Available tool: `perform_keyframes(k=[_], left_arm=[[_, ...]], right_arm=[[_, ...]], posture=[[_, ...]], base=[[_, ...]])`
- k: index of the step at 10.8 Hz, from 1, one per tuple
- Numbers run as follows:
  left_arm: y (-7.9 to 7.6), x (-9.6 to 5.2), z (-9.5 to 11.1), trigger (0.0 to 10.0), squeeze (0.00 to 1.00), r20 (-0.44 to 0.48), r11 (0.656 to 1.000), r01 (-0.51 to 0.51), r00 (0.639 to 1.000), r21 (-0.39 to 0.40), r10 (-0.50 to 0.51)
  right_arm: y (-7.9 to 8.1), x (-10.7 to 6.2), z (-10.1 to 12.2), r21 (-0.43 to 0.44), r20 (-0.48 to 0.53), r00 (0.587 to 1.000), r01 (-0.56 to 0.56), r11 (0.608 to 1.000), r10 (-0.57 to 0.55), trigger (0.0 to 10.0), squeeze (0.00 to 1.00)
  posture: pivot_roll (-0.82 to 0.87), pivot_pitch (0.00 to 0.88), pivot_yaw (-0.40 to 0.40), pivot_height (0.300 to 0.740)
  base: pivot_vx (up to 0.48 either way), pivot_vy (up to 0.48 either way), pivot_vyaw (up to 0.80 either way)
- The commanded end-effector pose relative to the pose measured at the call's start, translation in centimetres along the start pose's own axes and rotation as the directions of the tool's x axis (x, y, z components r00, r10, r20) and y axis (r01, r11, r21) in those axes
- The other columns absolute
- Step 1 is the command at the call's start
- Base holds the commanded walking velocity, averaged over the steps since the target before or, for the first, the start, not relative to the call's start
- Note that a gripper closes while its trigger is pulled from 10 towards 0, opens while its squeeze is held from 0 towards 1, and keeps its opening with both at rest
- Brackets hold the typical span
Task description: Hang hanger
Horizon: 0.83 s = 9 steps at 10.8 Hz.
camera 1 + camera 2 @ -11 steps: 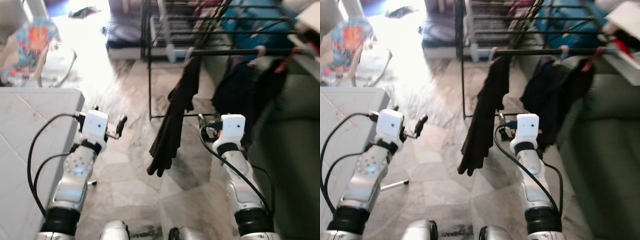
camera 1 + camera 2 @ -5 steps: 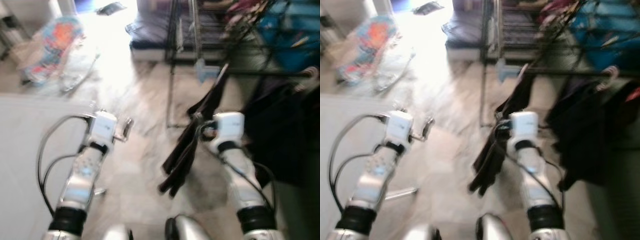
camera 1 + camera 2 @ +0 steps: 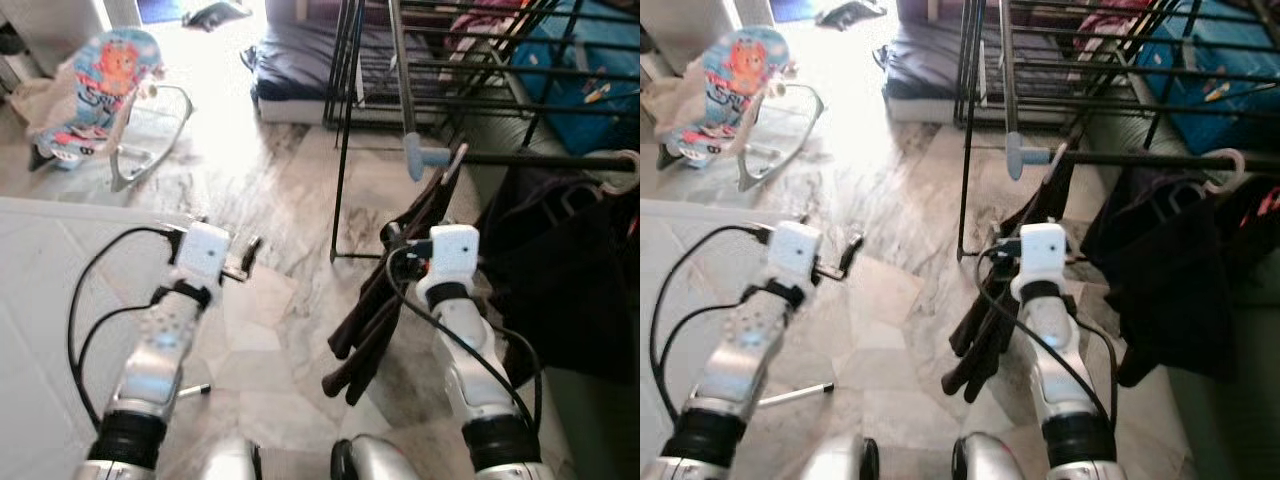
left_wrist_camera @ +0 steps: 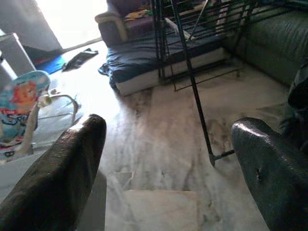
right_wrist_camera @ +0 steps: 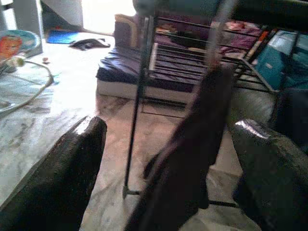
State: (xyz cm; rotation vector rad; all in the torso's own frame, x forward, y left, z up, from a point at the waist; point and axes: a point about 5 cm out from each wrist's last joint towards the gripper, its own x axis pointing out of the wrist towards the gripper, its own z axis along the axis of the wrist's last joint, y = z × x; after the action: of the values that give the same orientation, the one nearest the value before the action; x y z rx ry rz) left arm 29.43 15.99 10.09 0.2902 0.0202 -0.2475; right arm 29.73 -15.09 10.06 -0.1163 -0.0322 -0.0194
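A black clothes rack rail (image 3: 540, 158) runs to the right at chest height. A grey-blue plastic joint sits at its left end with a long dark garment (image 3: 385, 300) drooping from a whitish hanger beside it. More dark clothes (image 3: 560, 270) hang further right under a pale hanger hook (image 3: 626, 168). My right gripper (image 3: 392, 238) is raised right beside the dark garment, open; in the right wrist view the garment (image 5: 192, 163) hangs just ahead between the fingers (image 5: 62, 178). My left gripper (image 3: 250, 252) is held up over the floor, open and holding nothing, fingers (image 4: 62, 183) wide apart.
A white surface (image 3: 50, 290) lies at my left. A baby bouncer (image 3: 90, 80) stands at the far left, and a dark mattress (image 3: 300, 60) lies behind the rack's uprights (image 3: 340, 150). A green sofa (image 3: 600, 420) fills the right side. The marble floor (image 3: 270, 330) lies between.
The whole view has swung and sharpened as the camera moved. The rack and dark garment now sit closer to my right gripper. Both arms keep the same raised pose.
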Motion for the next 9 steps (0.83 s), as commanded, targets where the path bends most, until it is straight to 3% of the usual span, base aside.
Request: perform_keyframes(k=[1,2,3,5,7,8,9], left_arm=[[0.0,-0.1,-0.2,10.0,0.0,-0.014,1.0,0.005,1.0,0.009,-0.005],[0.0,-0.1,-0.3,10.0,0.0,-0.024,1.0,0.012,1.0,0.013,-0.011],[-0.1,0.0,-0.5,10.0,0.0,-0.041,1.0,0.024,0.999,0.019,-0.024],[0.2,0.0,-0.2,10.0,0.0,-0.027,1.0,0.015,1.0,0.002,-0.015],[0.2,-0.3,-0.1,10.0,0.0,-0.03,1.0,0.018,0.999,0.015,-0.017],[0.1,-0.4,-0.2,10.0,0.0,-0.031,1.0,0.017,0.999,0.02,-0.016],[0.2,-0.5,-0.2,10.0,0.0,-0.032,1.0,0.012,0.999,0.019,-0.011]], right_arm=[[-0.8,0.3,0.0,-0.02,-0.007,0.999,0.051,0.999,-0.051,10.0,0.0],[-1.4,0.4,-0.4,-0.053,-0.035,0.994,0.099,0.994,-0.101,10.0,0.0],[-1.4,0.3,-1.2,-0.013,-0.096,0.989,0.116,0.993,-0.117,10.0,0.0],[-0.1,1.1,-3.3,0.044,-0.248,0.968,0.047,0.998,-0.035,10.0,0.0],[-0.1,2.6,-3.6,0.052,-0.287,0.957,0.066,0.996,-0.048,10.0,0.0],[-0.7,3.0,-3.8,0.033,-0.308,0.947,0.099,0.994,-0.085,10.0,0.0],[-3.0,3.0,-4.4,-0.032,-0.351,0.916,0.198,0.98,-0.196,10.0,0.0]], posture=[[-0.01,0.135,-0.046,0.74],[-0.01,0.135,-0.046,0.74],[-0.01,0.14,-0.043,0.74],[0.0,0.149,-0.037,0.74],[0.02,0.158,-0.039,0.74],[0.02,0.158,-0.039,0.74],[0.03,0.161,-0.043,0.74]], base=[[0.0,0.0,0.0],[0.0,0.0,0.0],[0.0,0.0,0.0],[0.0,0.0,0.0],[0.0,0.0,0.0],[0.0,0.0,0.0],[0.0,0.0,0.0]])
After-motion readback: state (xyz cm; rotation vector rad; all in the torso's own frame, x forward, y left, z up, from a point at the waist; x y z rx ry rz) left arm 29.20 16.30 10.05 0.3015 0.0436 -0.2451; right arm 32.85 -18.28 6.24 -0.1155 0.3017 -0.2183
